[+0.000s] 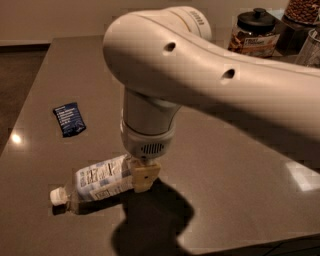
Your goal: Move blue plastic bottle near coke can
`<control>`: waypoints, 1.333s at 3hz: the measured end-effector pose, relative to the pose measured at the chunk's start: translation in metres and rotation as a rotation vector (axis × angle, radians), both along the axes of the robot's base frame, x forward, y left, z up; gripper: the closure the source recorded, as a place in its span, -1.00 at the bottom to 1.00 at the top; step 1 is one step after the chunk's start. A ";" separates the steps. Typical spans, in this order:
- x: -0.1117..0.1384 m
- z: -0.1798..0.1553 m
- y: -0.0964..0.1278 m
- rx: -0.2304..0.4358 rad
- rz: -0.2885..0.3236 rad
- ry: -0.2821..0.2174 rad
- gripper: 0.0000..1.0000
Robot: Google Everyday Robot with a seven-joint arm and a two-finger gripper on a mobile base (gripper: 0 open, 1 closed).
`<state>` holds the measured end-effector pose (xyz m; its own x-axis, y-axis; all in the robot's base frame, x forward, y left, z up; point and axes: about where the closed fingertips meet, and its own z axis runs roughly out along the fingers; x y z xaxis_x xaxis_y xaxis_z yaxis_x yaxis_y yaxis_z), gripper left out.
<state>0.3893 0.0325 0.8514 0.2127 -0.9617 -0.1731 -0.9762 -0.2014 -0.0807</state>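
The blue plastic bottle (100,181) lies on its side near the front left of the dark table (235,165), with its white cap (57,196) pointing left. My gripper (142,177) hangs straight down from the big white arm and is closing on the bottle's right end. One tan finger (144,176) shows in front of the bottle; the other is hidden behind it. The bottle's right end sits slightly raised. The coke can is out of view, possibly hidden behind the arm.
A small dark blue snack packet (69,119) lies on the table to the left. A dark-lidded glass jar with a label (256,32), another container (302,11) and a clear glass (311,47) stand at the back right. The table's front edge shows at the bottom right of the picture.
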 end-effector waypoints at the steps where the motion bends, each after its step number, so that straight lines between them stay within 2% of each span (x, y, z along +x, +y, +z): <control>1: 0.027 0.013 -0.010 0.015 -0.046 0.000 0.73; 2: 0.069 0.031 -0.024 0.061 -0.128 0.010 1.00; 3: 0.112 0.044 -0.045 0.112 -0.229 0.015 1.00; 4: 0.158 0.053 -0.077 0.150 -0.379 -0.034 1.00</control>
